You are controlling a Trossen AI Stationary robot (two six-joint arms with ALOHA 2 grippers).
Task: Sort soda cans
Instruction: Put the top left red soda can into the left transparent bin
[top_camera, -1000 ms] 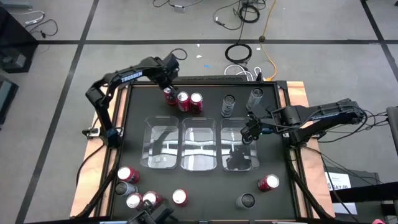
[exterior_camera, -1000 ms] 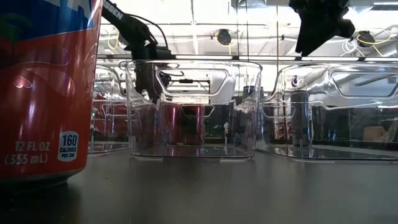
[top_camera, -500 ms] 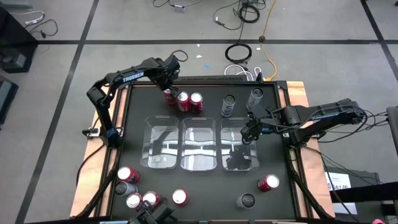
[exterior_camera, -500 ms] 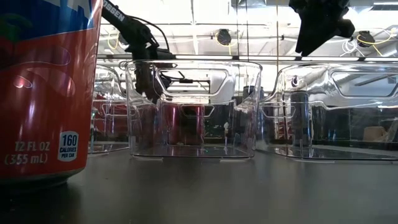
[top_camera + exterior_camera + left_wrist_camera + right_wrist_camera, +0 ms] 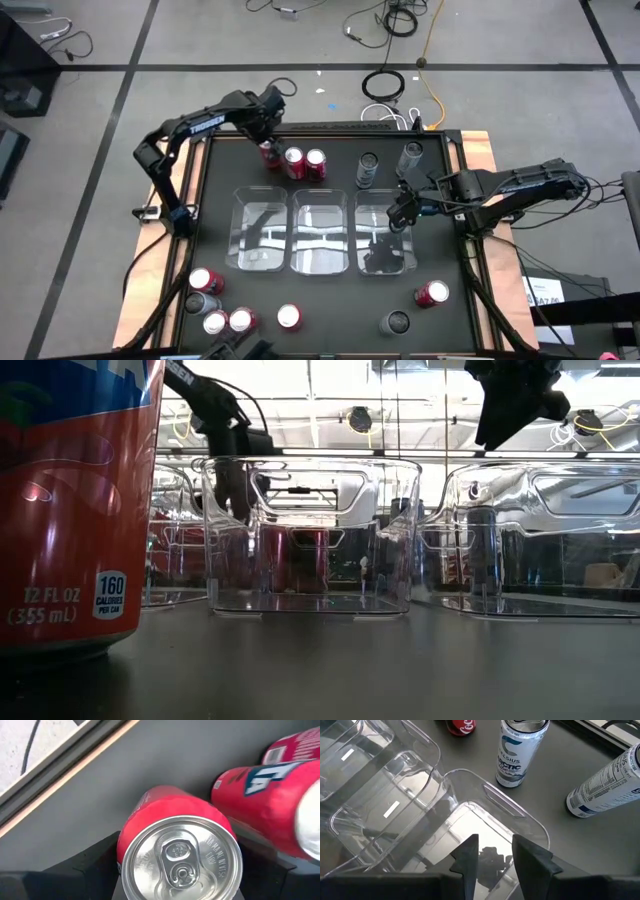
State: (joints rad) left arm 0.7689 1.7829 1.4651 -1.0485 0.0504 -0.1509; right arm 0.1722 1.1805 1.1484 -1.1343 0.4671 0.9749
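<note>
Looking down on the table, I have the left gripper at the far edge, over the leftmost of three red cans standing in a row there. My left wrist camera shows that can between the two dark fingers, which stand close on either side of it, but whether they press on it I cannot tell. The next red can sits just beside it. Further along the far edge stand two silver cans. Three clear bins sit side by side in the middle of the table. My right gripper hangs above the rightmost bin, its fingers a narrow gap apart with nothing between them. At the near left corner I count a cluster of red cans with a grey one among them, and near the right corner a red can and a grey can stand apart. From table level, one red can fills the near left of my view.
</note>
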